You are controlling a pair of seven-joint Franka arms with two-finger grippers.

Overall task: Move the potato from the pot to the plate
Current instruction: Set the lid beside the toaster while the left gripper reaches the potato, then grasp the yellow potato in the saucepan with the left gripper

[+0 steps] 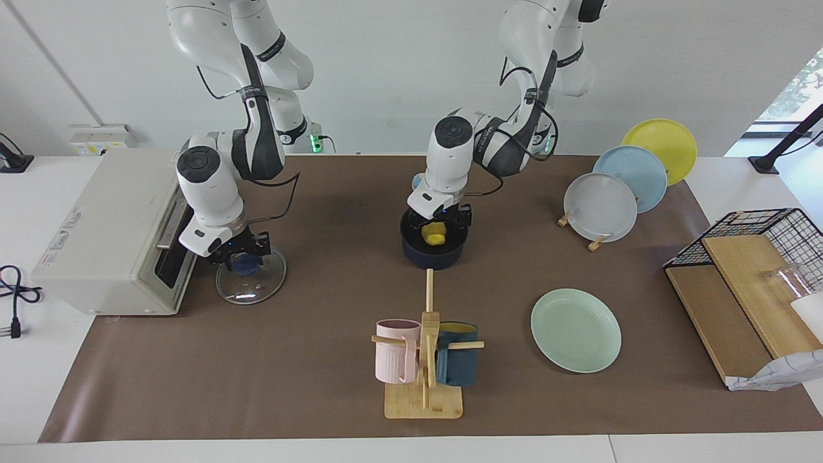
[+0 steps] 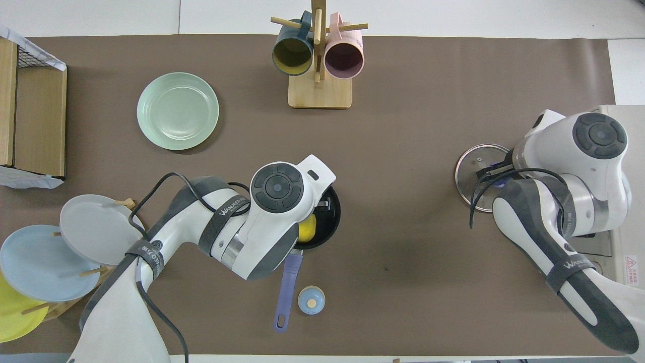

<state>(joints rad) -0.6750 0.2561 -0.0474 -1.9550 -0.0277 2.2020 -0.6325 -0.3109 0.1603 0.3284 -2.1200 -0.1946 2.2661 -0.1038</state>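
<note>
The yellow potato (image 1: 435, 236) lies in the dark navy pot (image 1: 433, 254) in the middle of the table; it also shows in the overhead view (image 2: 308, 228) in the pot (image 2: 330, 222), whose blue handle (image 2: 285, 285) points toward the robots. My left gripper (image 1: 440, 225) is down inside the pot, open, with a finger on each side of the potato. The mint-green plate (image 1: 576, 330) (image 2: 178, 111) lies bare, farther from the robots, toward the left arm's end. My right gripper (image 1: 239, 252) is open just over the blue knob of a glass lid (image 1: 254, 283).
A mug rack (image 1: 424, 386) with a pink and a dark blue mug stands farther out than the pot. A small blue round cap (image 2: 311, 300) lies by the pot handle. A toaster oven (image 1: 109, 231) stands beside the lid. Grey-white (image 1: 600, 207), light blue and yellow plates stand in a rack.
</note>
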